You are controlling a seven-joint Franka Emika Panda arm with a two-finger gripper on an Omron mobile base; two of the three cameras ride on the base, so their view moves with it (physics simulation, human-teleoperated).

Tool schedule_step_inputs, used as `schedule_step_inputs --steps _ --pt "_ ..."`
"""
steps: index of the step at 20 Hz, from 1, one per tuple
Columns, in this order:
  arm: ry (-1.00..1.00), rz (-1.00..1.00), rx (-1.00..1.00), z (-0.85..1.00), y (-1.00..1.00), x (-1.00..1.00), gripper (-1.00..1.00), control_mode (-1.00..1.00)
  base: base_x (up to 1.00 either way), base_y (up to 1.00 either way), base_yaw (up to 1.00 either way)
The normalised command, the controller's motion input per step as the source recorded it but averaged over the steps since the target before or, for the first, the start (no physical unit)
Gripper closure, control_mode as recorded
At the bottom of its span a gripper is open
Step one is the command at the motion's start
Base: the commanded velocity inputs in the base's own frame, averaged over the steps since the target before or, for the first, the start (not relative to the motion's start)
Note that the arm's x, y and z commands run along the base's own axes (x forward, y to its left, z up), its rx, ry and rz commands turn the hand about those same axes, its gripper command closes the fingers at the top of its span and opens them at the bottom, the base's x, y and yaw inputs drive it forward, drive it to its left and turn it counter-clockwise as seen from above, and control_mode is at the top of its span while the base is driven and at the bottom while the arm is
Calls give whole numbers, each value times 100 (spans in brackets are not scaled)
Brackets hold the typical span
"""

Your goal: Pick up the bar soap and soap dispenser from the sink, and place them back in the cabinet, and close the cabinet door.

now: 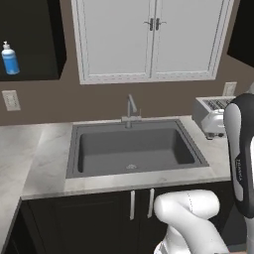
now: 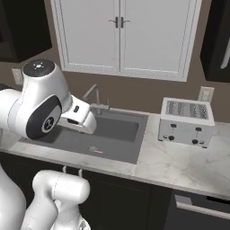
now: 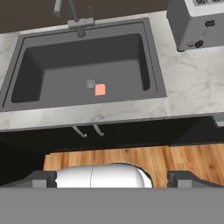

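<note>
So, from the left base view, the soap dispenser (image 1: 9, 58) stands upright inside the open dark cabinet (image 1: 32, 39) on the wall, up left of the sink (image 1: 134, 147), so that part of the job looks done. The sink sits in the grey bench (image 1: 34, 158), and a toaster (image 1: 212, 115) stands to its right. From the right base view, the white arm leans over the sink, and a thin bit of red, the bar soap (image 2: 98, 152), lies on the sink floor. From the hand view, the bar soap (image 3: 100, 89) lies flat, just beside the round drain (image 3: 90, 83). The pincer (image 3: 112, 178) is spread wide and holds nothing, high above the sink, probably so it can come down on the bar soap next.
</note>
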Motion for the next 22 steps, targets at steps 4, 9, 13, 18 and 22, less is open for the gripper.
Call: schedule_step_inputs --steps 4,9,13,18,22 --pt "0 0 0 0 0 0 -100 100 29 27 -13" --pt "0 0 0 0 0 0 -100 100 25 34 -15" --pt "0 0 0 0 0 0 -100 100 21 30 -13" --pt "0 0 0 0 0 0 -100 100 35 7 -4" --pt "0 0 0 0 0 0 -100 100 36 0 0"
